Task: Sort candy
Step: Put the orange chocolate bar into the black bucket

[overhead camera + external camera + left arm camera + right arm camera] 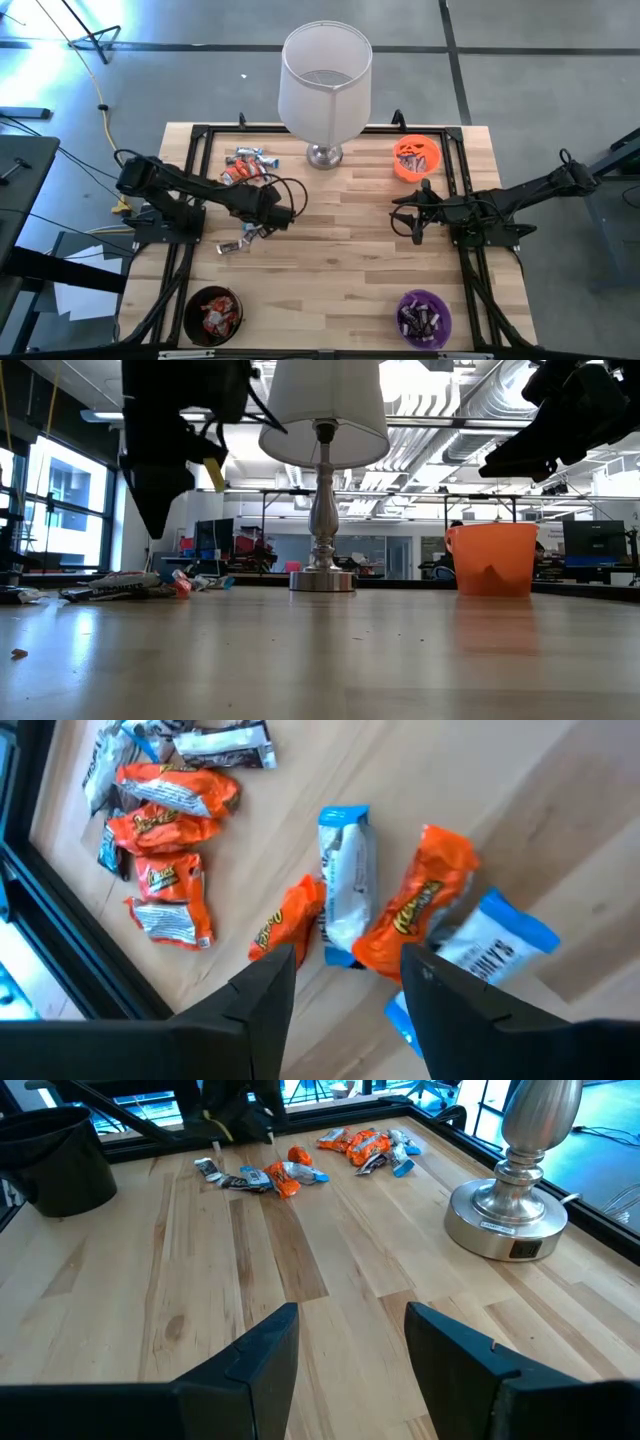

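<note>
Wrapped candy lies flat on the wooden table in two loose groups: a pile (246, 166) near the far left and a smaller group (243, 240) closer in. My left gripper (345, 995) hovers open just above the smaller group. Seen past its fingers are an orange-wrapped bar (410, 910), a blue-white bar (345, 880) and a small orange bar (285, 920). In the low view the left gripper (160, 460) hangs clear of the tabletop. My right gripper (415, 215) waits open at the table's right, holding nothing.
A lamp (322, 80) stands at the far middle, its base (505, 1215) on the table. An orange bowl (417, 157) sits far right, a black bowl (212, 312) near left, a purple bowl (425, 315) near right. Bare wood lies between the arms.
</note>
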